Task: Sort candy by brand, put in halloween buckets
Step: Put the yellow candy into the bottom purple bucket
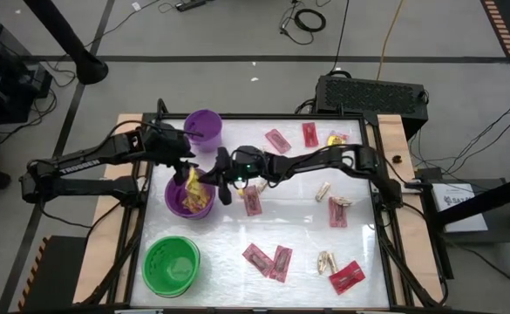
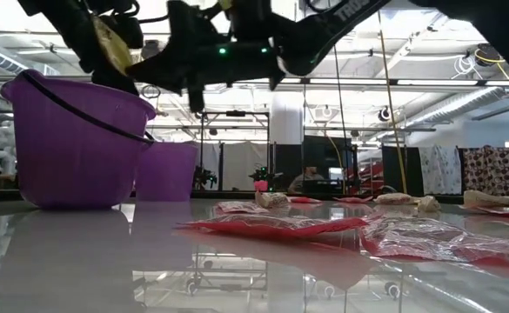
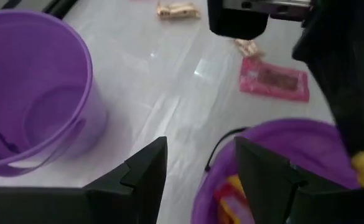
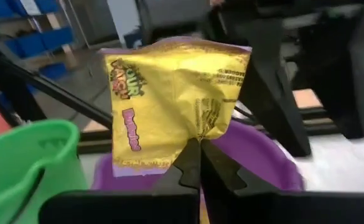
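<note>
My right gripper [image 4: 197, 155] reaches in from the table's right and is shut on a yellow candy packet [image 4: 175, 102] over the wide purple bucket [image 1: 189, 199], which holds more yellow packets [image 3: 231, 196]. My left gripper [image 3: 197, 155] is open and touches nothing. It hovers at the far rim of that bucket [image 3: 281, 127], beside the small purple bucket [image 3: 32, 93]. The green bucket [image 1: 171, 264] stands at the near left. Pink-red packets [image 1: 277, 139] and pale tan pieces [image 1: 324, 190] lie flat on the table. My right gripper pinches the yellow packet between its two fingers at one edge [image 4: 197, 138]. The fingers come roughly level from the table's right. The packet is lifted clear and stands out ahead of the fingertips, above the wide purple bucket's opening [image 4: 262, 155].
Pink-red packets are scattered over the table's middle and right [image 1: 253, 202] [image 1: 337, 212] [image 1: 346, 276]. A pair lies at the near middle [image 1: 270, 261]. One yellow packet [image 1: 336, 138] sits near the far right corner. A black box [image 1: 372, 92] stands beyond the far edge.
</note>
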`<state>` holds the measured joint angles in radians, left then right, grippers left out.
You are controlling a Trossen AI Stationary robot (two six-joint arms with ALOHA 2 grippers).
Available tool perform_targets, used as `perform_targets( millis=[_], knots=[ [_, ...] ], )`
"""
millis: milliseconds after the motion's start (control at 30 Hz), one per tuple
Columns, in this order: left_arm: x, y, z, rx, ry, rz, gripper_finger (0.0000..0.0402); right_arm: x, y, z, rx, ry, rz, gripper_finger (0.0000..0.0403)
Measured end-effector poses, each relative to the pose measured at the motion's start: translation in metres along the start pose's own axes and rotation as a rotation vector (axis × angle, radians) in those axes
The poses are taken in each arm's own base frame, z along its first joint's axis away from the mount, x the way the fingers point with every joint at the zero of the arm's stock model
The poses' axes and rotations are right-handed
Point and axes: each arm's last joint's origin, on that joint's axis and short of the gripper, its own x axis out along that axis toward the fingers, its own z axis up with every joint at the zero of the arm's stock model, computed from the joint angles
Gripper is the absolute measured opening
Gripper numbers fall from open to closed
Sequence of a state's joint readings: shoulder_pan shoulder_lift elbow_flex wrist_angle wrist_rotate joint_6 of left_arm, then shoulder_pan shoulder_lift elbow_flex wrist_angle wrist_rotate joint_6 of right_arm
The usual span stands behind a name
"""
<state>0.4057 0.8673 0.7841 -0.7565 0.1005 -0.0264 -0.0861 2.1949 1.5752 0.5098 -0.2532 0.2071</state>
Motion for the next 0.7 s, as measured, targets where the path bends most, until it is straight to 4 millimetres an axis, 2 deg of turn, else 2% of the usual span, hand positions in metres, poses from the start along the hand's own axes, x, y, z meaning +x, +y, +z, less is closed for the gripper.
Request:
perform_targets(
  millis=[133, 333, 467, 700],
  knots=[
    [-0.001, 0.000, -0.003, 0.037, 0.033, 0.000, 0.0191, 0.013, 0.000, 0.004, 0.033, 0.010, 0.037, 0.0000],
    [-0.001, 0.000, -0.008, 0.060, 0.079, 0.004, 0.0191, 0.016, -0.001, 0.006, 0.077, 0.149, 0.006, 0.0016],
    [-0.001, 0.001, -0.010, 0.060, 0.103, 0.030, 0.0191, 0.014, -0.001, 0.005, 0.105, 0.249, -0.018, 0.0037],
    [-0.001, 0.003, -0.013, 0.055, 0.130, 0.092, 0.0191, 0.013, -0.002, 0.007, 0.092, 0.269, -0.022, 0.0088]
  ],
)
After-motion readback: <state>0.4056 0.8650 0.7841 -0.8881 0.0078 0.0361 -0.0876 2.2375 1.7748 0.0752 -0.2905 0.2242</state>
